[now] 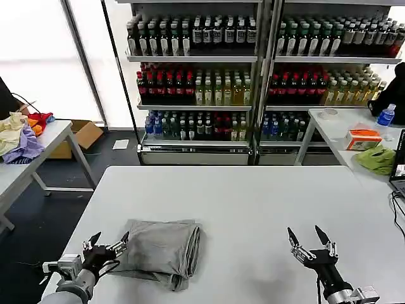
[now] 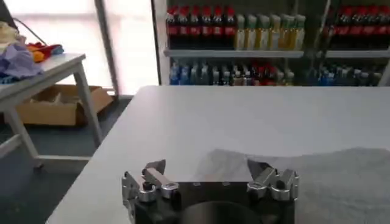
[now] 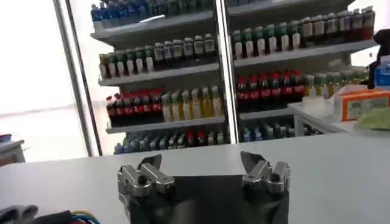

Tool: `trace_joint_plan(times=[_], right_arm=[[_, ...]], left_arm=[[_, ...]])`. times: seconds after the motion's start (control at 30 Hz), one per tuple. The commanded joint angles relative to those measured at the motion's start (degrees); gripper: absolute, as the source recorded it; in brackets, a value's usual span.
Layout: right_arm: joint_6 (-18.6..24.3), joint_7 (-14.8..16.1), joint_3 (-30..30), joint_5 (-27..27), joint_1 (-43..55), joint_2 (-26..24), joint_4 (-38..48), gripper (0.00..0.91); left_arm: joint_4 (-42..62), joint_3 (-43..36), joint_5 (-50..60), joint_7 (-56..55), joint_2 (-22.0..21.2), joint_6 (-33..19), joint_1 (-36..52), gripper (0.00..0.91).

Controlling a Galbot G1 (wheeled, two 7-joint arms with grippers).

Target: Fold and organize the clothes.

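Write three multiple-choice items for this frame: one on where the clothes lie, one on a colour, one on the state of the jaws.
1. Where does the folded grey shirt lie on the white table?
A. Near the left gripper
B. Near the right gripper
C. At the far edge

2. What colour is the shirt?
A. Red
B. Light grey
C. Green

3. How do the jaws of both grippers stand?
A. Both shut
B. Left shut, right open
C. Both open

Key: 1 A, the left gripper sits at the shirt's edge, the right gripper stands apart over bare table. 2 B, the cloth is plainly grey. 3 C, a gap shows between each pair, holding nothing.
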State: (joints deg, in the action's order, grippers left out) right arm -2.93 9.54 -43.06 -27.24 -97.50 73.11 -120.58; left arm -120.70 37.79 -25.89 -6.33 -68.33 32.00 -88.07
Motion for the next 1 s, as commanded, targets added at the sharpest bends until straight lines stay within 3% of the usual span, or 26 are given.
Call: trace_joint_plan(times=[0.03, 0.63, 0.7, 0.77, 0.8, 0.87, 1.0], right_arm=[[0.1, 0.0, 0.2, 0.3, 0.1, -0.1, 0.2, 0.907], [0.9, 0.1, 0.4, 0.2, 0.0, 0.2, 1.1, 0.907], [0.9, 0.1, 0.4, 0.2, 0.0, 0.2, 1.0, 0.907], [0.8, 0.1, 0.3, 0.2, 0.0, 0.2, 1.0, 0.907], [0.8, 0.1, 0.3, 0.3, 0.0, 0.2, 1.1, 0.907], [0.8, 0.1, 0.3, 0.2, 0.0, 0.2, 1.1, 0.907], [0.8, 0.0, 0.2, 0.3, 0.0, 0.3, 1.0, 0.907]], left_arm=[[3.5, -0.5, 1.0, 0.1, -3.0, -0.2, 0.2, 0.907], [3.4, -5.3, 2.9, -0.3, -6.0, -0.5, 0.7, 0.907], [4.3, -5.3, 2.8, -0.2, -5.9, -0.7, 0.9, 0.786], [5.2, -5.3, 2.8, -0.1, -5.8, -1.5, 1.0, 0.433], [5.3, -5.2, 2.8, 0.0, -5.7, -1.7, 1.0, 0.151], [5.2, -5.3, 2.6, 0.3, -5.7, -2.3, 0.8, 0.000], [5.2, -5.2, 2.6, 0.8, -5.7, -3.4, 0.6, 0.010]])
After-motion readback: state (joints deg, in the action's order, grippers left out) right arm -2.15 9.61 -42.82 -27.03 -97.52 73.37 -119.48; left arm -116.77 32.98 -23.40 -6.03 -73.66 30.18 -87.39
